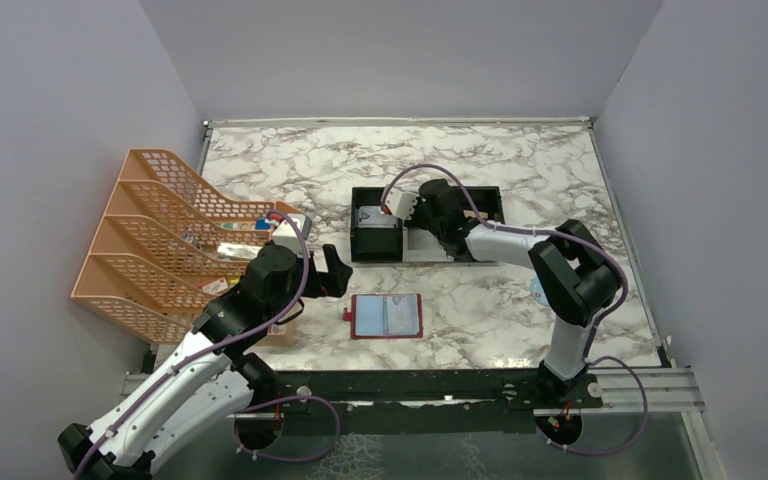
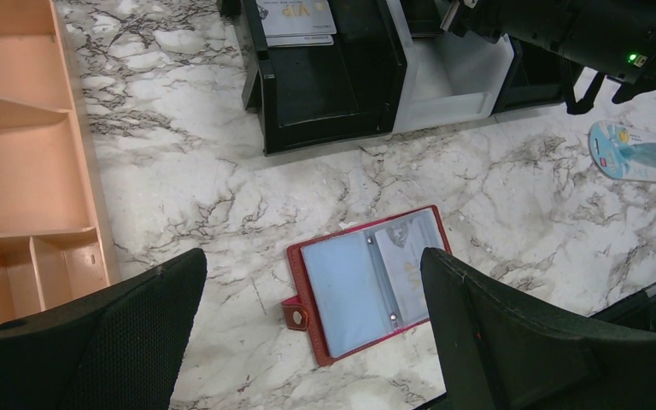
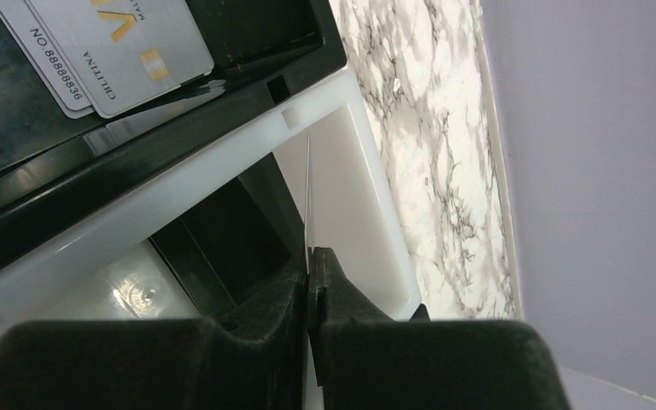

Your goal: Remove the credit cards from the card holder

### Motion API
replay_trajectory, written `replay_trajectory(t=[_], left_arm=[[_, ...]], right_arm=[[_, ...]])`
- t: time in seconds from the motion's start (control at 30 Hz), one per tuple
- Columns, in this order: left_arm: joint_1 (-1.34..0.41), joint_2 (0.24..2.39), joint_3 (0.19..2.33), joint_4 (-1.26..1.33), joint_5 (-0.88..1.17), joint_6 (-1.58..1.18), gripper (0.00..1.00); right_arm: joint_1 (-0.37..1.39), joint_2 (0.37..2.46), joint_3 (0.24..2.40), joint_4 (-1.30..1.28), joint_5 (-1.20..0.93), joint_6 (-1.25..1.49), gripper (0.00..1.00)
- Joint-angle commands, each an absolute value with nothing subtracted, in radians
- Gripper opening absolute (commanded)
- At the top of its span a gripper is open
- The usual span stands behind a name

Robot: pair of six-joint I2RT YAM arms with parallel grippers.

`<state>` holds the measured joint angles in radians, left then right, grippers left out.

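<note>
Top view, holder: the flat dark-red bifold card holder [image 1: 387, 315] is lying open on the marble table [image 1: 290, 170], lower centre, pale blue panels up.
Top view, left gripper: the left gripper [image 1: 338, 272] is hovering just upper-left of it, jaws spread wide, gripping nothing.
Top view, right gripper: the right gripper [image 1: 425, 228] is reaching over the black-and-white three-compartment plastic tray [image 1: 375, 245], centre frame.
Left wrist view: black padded fingers [image 2: 137, 342] are framing the open holder; a pale card [image 2: 406, 265] is sitting in its right panel.
Right wrist view: the jaws are pinching a thin card [image 3: 307, 196] seen edge-on, over the white compartment [image 3: 350, 171]; two silvery-white plastic credit cards [image 3: 111, 51] are lying upper left.
</note>
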<state>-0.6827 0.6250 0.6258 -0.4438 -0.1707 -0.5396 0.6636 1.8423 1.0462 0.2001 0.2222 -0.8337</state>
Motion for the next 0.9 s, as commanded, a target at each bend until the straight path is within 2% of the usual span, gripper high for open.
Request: replay_trajectory(t=[0.0,0.33,0.6,0.87], left_arm=[[-0.687,0.614,0.617,-0.452,-0.189,-0.538,0.99],[-0.686,0.627,0.617,-0.451,-0.184,-0.54,0.99],[-0.687,0.651,0.621,-0.45,-0.164,-0.532,0.99],[-0.687,0.653,0.621,-0.451,-0.159,-0.532,0.99]], right_arm=[[0.657,1.872,1.076,0.228,0.171,-0.86,0.03],[0.656,1.895,1.082,0.2,0.171,-0.854,0.08],[0.653,1.885,1.077,0.165,0.152,-0.844,0.24],[0.652,1.877,1.087,0.138,0.133,-0.825,0.28]])
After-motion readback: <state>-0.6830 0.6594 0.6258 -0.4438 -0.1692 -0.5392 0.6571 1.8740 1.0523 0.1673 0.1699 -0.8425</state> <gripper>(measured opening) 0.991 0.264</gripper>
